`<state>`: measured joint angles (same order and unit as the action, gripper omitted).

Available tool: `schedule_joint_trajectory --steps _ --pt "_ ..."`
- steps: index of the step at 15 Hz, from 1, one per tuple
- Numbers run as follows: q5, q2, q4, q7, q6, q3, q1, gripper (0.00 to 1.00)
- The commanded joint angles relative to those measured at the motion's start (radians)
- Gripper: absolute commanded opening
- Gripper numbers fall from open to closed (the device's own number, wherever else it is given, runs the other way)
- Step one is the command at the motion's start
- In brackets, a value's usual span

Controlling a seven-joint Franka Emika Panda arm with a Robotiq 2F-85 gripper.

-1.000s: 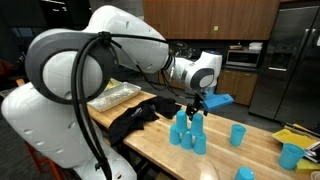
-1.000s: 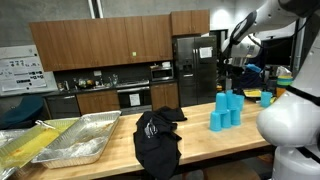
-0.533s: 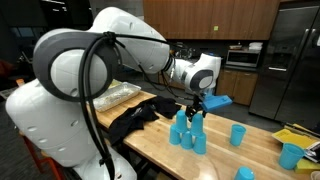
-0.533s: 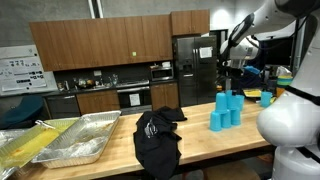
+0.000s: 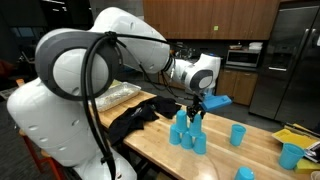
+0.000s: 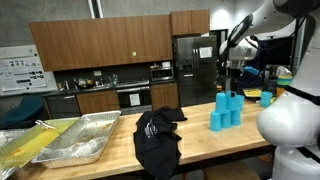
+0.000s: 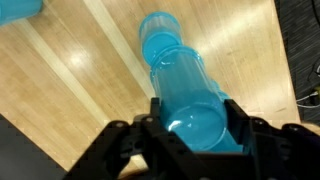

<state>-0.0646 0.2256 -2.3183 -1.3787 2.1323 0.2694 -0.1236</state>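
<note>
Left to right in an exterior view: foil tray (image 5: 115, 95), black cloth (image 5: 135, 118), then the blue cup stack (image 5: 186, 138) on the wooden counter (image 5: 160, 152). A loose blue cup (image 5: 237, 135) stands well apart on the far side.

Gripper (image 5: 196, 108) hangs straight over the stack, on the upper cup (image 5: 198, 122) at its right-hand side.

Key relation: the upper cup is directly below the claw, with no offset to either side. The wrist view has it centred between the fingers (image 7: 135, 140).

The cup stands upside down. Its long axis is vertical and in line with the gripper's approach, so the jaws work across its diameter, up near the closed base.

Claw state: the fingers bracket the cup wall on both sides and I see no gap. I can't tell whether they are actually pinching it or only just beside it.

There is only one arm, so no nearer-side question. The lower cups of the stack sit just beside or touching under this one; which, I can't tell.
</note>
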Motion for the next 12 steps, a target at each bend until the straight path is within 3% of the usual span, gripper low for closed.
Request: schedule_joint_trajectory --steps 1,12 --pt "-0.003 -0.006 0.017 0.001 -0.013 -0.005 -0.006 0.38" --pt "-0.004 0.022 0.026 0.056 0.053 0.03 -0.062 0.38"
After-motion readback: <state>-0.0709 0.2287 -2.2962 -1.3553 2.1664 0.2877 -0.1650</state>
